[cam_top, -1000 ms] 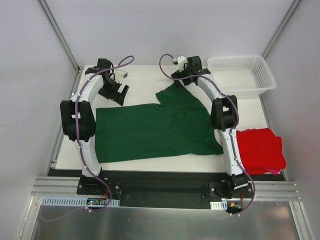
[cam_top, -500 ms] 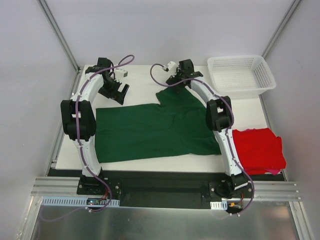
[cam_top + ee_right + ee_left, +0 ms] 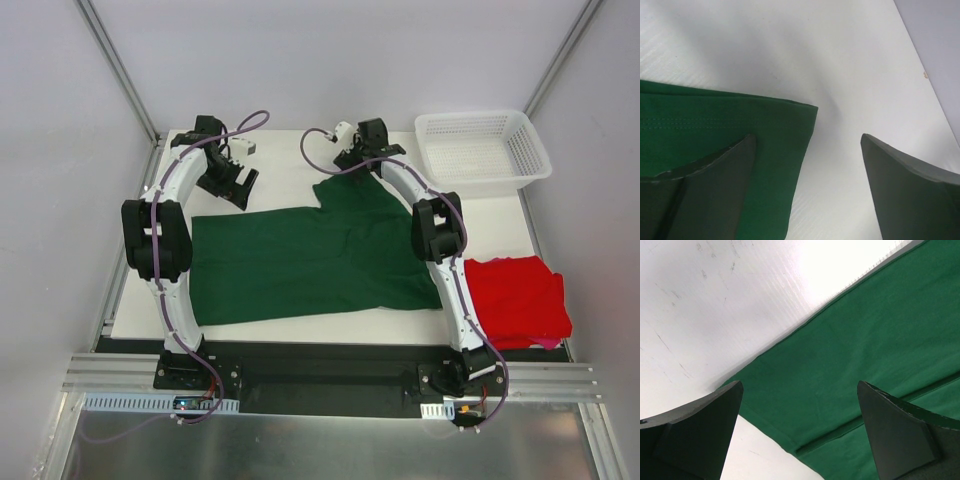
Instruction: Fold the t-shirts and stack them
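The dark green t-shirt (image 3: 310,260) lies spread flat across the middle of the white table, one sleeve pointing to the far side. The red t-shirt (image 3: 520,298) sits crumpled at the near right edge. My left gripper (image 3: 235,188) hovers open over the green shirt's far left corner; in the left wrist view that hemmed corner (image 3: 805,430) lies between the wide-apart fingers (image 3: 695,435). My right gripper (image 3: 352,162) stands open at the sleeve's far tip. In the right wrist view the sleeve corner (image 3: 790,130) reaches between the jaws, one finger (image 3: 705,195) above the cloth.
A white mesh basket (image 3: 530,150) stands at the far right corner of the table (image 3: 280,165). Grey walls and metal frame posts enclose the table on three sides. The right arm's links cross over the green shirt's right edge.
The right gripper has moved only slightly, staying at the sleeve's far tip. The left arm and both shirts have stayed put.
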Controlling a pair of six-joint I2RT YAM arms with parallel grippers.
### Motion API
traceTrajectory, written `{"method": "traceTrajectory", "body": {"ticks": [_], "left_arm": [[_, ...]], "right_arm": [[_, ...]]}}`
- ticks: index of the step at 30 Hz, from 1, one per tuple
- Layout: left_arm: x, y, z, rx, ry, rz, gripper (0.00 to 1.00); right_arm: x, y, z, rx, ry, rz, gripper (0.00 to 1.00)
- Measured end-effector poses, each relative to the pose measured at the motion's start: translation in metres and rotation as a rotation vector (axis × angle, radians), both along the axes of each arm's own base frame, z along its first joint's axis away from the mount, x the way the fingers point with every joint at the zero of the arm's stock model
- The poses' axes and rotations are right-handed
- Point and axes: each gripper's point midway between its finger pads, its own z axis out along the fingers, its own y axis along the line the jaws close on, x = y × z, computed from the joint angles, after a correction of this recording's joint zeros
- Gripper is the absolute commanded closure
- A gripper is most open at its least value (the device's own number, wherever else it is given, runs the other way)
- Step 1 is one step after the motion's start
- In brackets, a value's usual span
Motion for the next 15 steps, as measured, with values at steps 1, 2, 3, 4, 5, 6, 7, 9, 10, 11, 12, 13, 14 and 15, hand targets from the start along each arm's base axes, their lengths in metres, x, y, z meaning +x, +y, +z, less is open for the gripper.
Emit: {"method": "traceTrajectory", "body": {"ticks": [1,2,3,4,5,6,7,9,10,11,12,13,14,15], "left_arm": [[0.000,0.000,0.000,0.001,0.000,-0.002,0.00],[0.000,0.000,-0.001,0.002,0.000,-0.006,0.01],[0.000,-0.001,-0.002,0.003,0.002,-0.010,0.01],[0.000,-0.001,-0.003,0.004,0.004,-0.012,0.01],[0.000,-0.002,-0.004,0.004,0.006,-0.014,0.01],[0.000,-0.003,-0.005,0.005,0.008,-0.018,0.01],[0.000,-0.005,-0.006,0.005,0.011,-0.024,0.01],[-0.001,-0.008,-0.007,0.006,0.014,-0.032,0.01],[-0.001,-0.008,-0.007,0.006,0.015,-0.033,0.01],[-0.001,-0.009,-0.007,0.007,0.014,-0.035,0.01],[-0.001,-0.011,-0.007,0.007,0.014,-0.040,0.01],[-0.001,-0.011,-0.007,0.007,0.014,-0.041,0.01],[-0.001,-0.011,-0.007,0.007,0.014,-0.042,0.01],[-0.001,-0.013,-0.007,0.008,0.015,-0.046,0.01]], "right_arm": [[0.000,0.000,0.000,-0.004,-0.001,0.004,0.18],[0.000,0.001,-0.001,-0.007,-0.001,0.008,0.20],[-0.001,0.001,-0.001,-0.009,0.000,0.012,0.20],[-0.001,0.002,-0.001,-0.011,0.000,0.016,0.22],[-0.001,0.001,-0.002,-0.013,0.002,0.018,0.26],[-0.002,0.002,-0.002,-0.016,0.003,0.022,0.29],[-0.002,0.002,-0.002,-0.019,0.003,0.028,0.32],[-0.004,0.003,-0.004,-0.025,0.009,0.036,0.40],[-0.004,0.002,-0.004,-0.028,0.011,0.039,0.44],[-0.005,0.002,-0.005,-0.032,0.014,0.042,0.53],[-0.006,0.002,-0.007,-0.037,0.020,0.047,0.56],[-0.007,0.002,-0.007,-0.040,0.022,0.053,0.59],[-0.008,0.003,-0.009,-0.044,0.028,0.058,0.64],[-0.009,0.003,-0.011,-0.046,0.031,0.062,0.67]]}}
